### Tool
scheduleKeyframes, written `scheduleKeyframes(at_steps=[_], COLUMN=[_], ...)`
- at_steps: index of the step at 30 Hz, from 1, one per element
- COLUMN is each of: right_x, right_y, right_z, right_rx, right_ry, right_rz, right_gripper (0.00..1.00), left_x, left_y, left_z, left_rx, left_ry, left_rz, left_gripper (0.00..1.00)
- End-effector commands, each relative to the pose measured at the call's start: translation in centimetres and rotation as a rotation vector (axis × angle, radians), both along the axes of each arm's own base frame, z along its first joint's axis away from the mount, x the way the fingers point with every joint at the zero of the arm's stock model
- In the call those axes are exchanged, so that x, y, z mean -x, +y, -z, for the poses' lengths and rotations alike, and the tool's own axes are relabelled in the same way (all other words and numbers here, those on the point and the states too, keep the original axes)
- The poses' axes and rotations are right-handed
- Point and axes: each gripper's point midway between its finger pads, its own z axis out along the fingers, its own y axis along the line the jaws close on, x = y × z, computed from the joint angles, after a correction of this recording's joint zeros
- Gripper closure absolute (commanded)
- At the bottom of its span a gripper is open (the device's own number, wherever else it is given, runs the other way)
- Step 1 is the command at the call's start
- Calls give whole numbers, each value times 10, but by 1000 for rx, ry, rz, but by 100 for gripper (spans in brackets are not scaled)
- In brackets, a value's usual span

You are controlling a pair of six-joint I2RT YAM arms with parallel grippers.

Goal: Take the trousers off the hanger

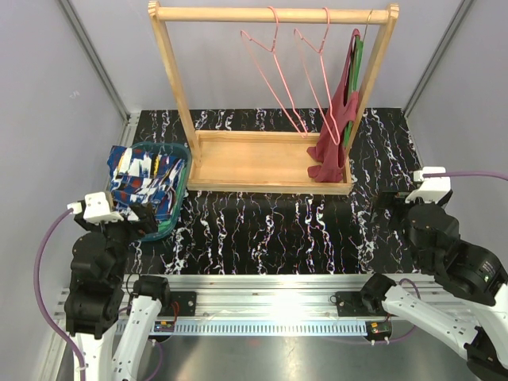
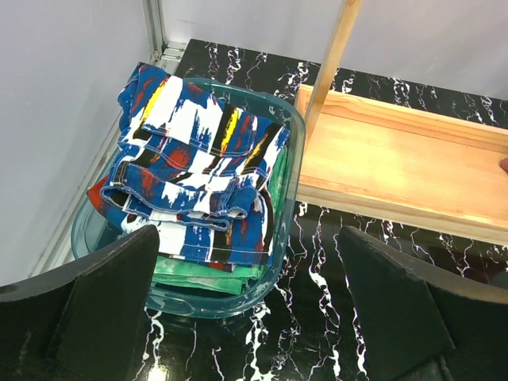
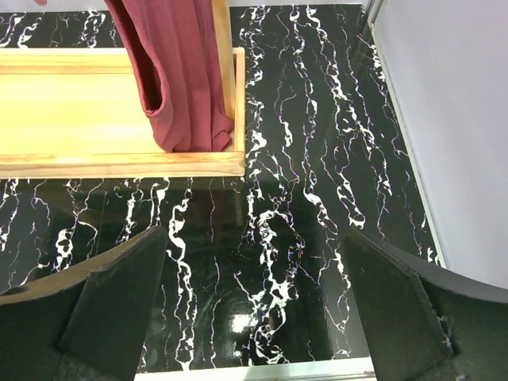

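- Looks finished, or very nearly so, judging from how things lie.
- Found the blue trousers (image 2: 198,175) folded in the basket (image 2: 295,151) at the table's left, top of the pile, one edge lapping over the far rim.
- Found the green trousers (image 2: 214,274) directly beneath them in the same basket, with only a folded edge showing at the near side.
- Counted two pink hangers (image 1: 274,75) on the rack (image 1: 270,13), both bare, hooked over the top rail near its middle and tilted.
- Noted a red garment (image 1: 337,135) hanging at the rack's right end, its hem touching the wooden base; not trousers by the task's terms, so probably to be left alone.
- Saw no patterned cloth anywhere on the rack, which suggests nothing left to take down.
- Left gripper (image 2: 248,234): jaws spread fully wide, nothing between them, poised above the basket's near edge and looking down at the pile without touching it.
- Right gripper (image 3: 252,234): jaws likewise spread wide and holding nothing, above bare table (image 3: 317,159) just in front of the rack's right corner, apart from the red garment.
- Remaining, at a guess: at most tidying the overhanging edge of the blue trousers and parking both arms.
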Motion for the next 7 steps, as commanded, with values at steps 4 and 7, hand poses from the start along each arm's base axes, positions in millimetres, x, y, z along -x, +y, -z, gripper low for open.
scheduleKeyframes(at_steps=[4,7], right_x=[-1,-1], right_y=[-1,-1], right_z=[-10,-11], right_rx=[-47,-51], right_ry=[-42,-46], right_rz=[17,16], right_gripper=[0,0], left_x=[-7,-7], left_y=[-5,-5], left_z=[-12,-12], left_rx=[18,18], left_ry=[-39,-39], left_rz=[19,18], left_gripper=[1,1])
